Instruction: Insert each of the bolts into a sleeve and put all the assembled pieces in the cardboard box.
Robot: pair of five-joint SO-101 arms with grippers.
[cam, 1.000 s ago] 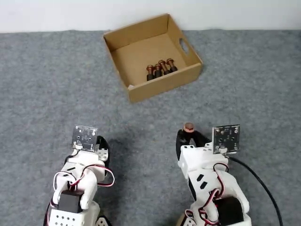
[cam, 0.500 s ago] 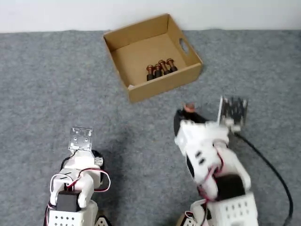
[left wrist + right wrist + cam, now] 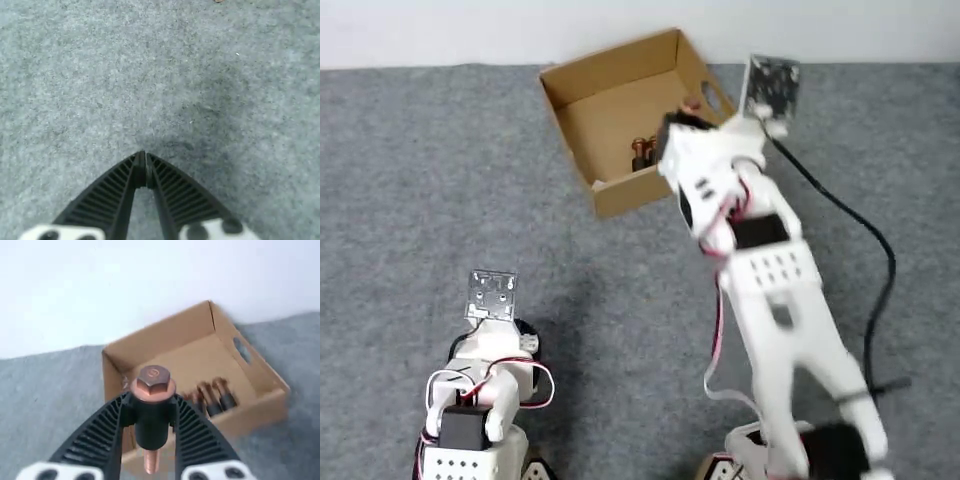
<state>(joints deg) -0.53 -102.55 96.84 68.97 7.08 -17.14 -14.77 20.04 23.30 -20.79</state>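
Bolt [image 3: 153, 381], copper-coloured, is seated in a black sleeve [image 3: 151, 426], and this assembled piece is clamped between the ribbed black fingers [image 3: 107, 432] of the right gripper [image 3: 150, 410]. The hexagonal head stands proud of one end of the sleeve; the threaded tip projects from the other end. In the high view the right arm [image 3: 770, 270] is extended across the table, with its gripper end over the cardboard box [image 3: 625, 195], on the side whose wall carries the handle slot [image 3: 712, 97]. The held piece is above the rim. Several other assembled pieces [image 3: 212, 397] lie side by side on the box floor, against the wall nearest the arms; the high view shows them partly hidden by the right arm. The left gripper [image 3: 145, 167] is clenched on nothing, its two fingertips meeting at a point just above the grey carpet [image 3: 150, 75]. The left arm [image 3: 485, 385] is folded back near its base, well apart from the box. A black cable [image 3: 865, 240] trails from the right arm across the carpet.
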